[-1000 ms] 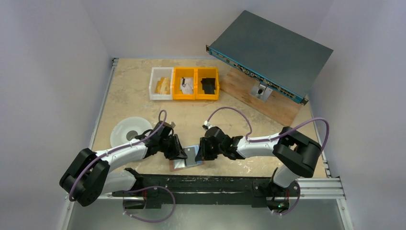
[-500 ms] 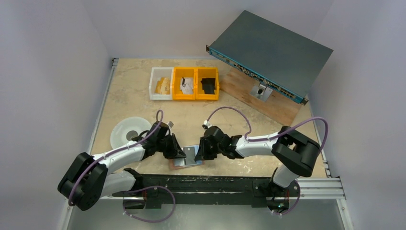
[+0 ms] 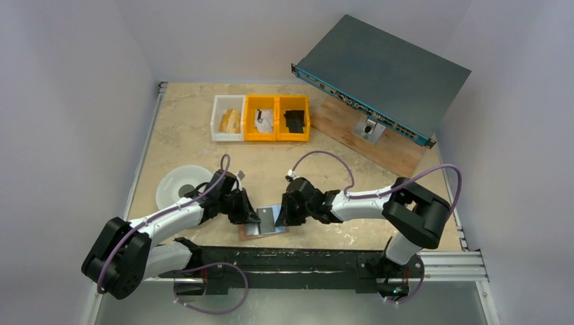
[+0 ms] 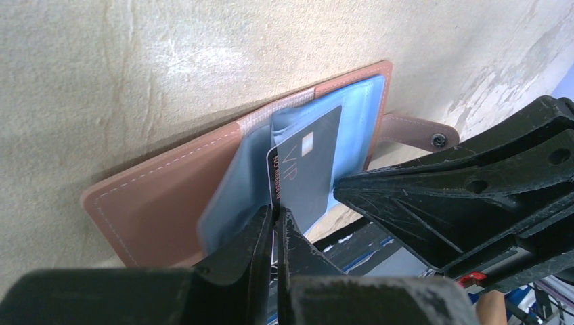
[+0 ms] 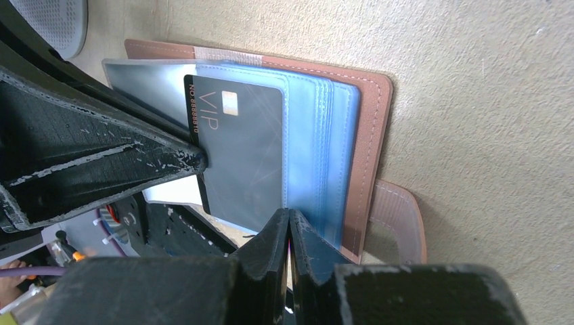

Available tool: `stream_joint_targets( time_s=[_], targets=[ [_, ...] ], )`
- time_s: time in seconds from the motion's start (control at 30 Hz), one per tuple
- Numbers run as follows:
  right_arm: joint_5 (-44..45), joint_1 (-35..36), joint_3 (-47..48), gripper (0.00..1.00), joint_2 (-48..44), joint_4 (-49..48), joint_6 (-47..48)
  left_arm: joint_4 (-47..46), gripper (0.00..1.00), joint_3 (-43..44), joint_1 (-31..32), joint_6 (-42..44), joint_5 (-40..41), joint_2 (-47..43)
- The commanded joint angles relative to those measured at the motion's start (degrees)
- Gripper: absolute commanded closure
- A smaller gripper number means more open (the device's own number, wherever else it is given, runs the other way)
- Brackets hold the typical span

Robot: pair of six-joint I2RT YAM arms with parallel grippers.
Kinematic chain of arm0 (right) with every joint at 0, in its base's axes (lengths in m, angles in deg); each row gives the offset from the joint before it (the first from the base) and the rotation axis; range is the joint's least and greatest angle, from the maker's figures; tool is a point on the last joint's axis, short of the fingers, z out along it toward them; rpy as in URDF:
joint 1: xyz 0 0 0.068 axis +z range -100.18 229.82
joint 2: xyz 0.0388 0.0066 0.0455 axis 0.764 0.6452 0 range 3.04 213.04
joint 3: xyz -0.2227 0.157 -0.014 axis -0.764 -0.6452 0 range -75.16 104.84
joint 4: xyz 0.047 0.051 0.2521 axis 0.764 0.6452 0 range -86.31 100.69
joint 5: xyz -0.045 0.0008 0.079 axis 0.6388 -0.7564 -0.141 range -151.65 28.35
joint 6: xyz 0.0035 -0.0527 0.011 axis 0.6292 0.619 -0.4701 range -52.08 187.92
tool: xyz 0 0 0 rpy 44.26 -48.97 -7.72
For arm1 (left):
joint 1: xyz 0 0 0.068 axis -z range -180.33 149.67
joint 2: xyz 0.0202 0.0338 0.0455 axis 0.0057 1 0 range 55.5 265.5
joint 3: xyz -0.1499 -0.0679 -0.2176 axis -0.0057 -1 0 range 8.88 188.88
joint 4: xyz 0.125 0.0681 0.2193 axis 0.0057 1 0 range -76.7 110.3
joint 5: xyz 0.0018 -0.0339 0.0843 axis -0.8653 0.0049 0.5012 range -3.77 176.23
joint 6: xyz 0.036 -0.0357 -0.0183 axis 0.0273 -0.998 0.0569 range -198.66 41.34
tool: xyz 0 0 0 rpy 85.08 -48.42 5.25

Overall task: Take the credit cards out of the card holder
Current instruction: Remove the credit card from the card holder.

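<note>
- The table [image 3: 189, 135] is a flat slab with a mottled, stone-like beige face. The holder is laid open on it at the near edge, between the two arms, where both can reach it.
- The left gripper [image 4: 275, 215] is closed tight on the card's long edge. Its black fingers are scuffed and taper to thin tips, which suits a pinch on so thin a thing.
- The right gripper [image 5: 289, 218] is clamped shut on the holder at the near edge of its sleeves. This is judged to pin the holder down while the card is drawn sideways.
- The holder [image 5: 374, 128] is a pinkish-tan leather bifold with pale stitching round rounded corners, and it is spread flat with the inside up.
- The sleeves [image 5: 318, 135] are glossy pale blue plastic, stacked like pages and likely slippery.
- The card [image 5: 240, 142] is a stiff, smooth grey rectangle marked VIP with a small chip. It is lifted off the sleeves on the left gripper's side, but how far out of its pocket it is cannot be told. No other cards can be made out.
- The tab [image 5: 401, 217] is a short leather strap that lies flat on the table beyond the holder's edge.
</note>
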Motion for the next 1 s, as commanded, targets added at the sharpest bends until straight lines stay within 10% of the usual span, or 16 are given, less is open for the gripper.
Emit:
stream_joint_targets(
  time_s=[0.0,0.97],
  targets=[
    [4.21,-0.16,-0.02,0.95,1.61,5.44,0.48,2.77,1.00,1.59,-1.36,2.92,0.47,-1.70],
    [3.29,-0.49,0.16,0.95,2.85,4.74,0.92,-5.09,0.89,-1.44,-2.32,0.88,-4.17,1.70]
  ],
)
